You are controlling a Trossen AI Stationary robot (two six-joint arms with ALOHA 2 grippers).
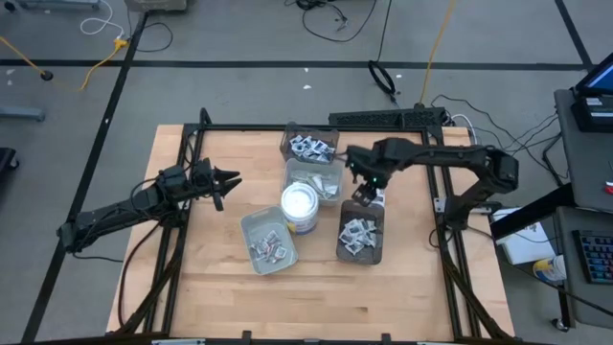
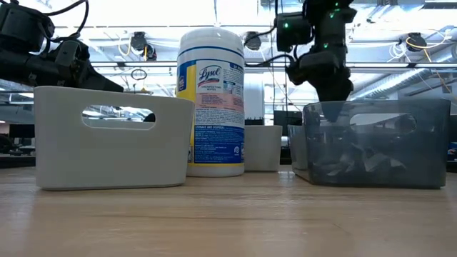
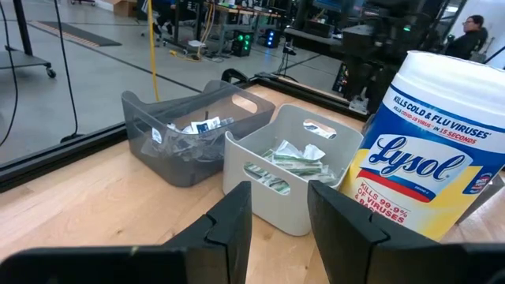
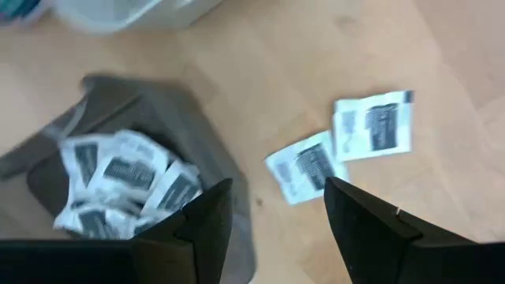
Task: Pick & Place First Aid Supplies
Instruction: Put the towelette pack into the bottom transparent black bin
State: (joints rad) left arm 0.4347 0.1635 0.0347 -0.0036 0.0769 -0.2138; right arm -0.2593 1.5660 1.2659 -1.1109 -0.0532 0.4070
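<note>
I see two square white packets (image 4: 339,154) lying flat on the bare wood beside the dark tray (image 4: 225,193), touching at a corner, their print skewed to the table edge; being square, they show no long axis. More packets (image 4: 118,185) sit heaped in that tray. My right gripper (image 4: 276,209) hangs above the tray's rim, fingers apart with nothing between them. My left gripper (image 3: 280,209) waits at the table's left side, fingers partly open and empty, facing the white tub (image 3: 430,162).

The table (image 1: 220,278) is pale wood in a black frame; cables trail over the grey floor behind it.

Only the right wrist view shows the loose pair clearly. The left wrist view shows green-white strips (image 3: 288,158) in the light tray (image 3: 268,201) and packets in a grey tray (image 3: 170,158) beyond. The low view shows tray walls and the tub's label.
</note>
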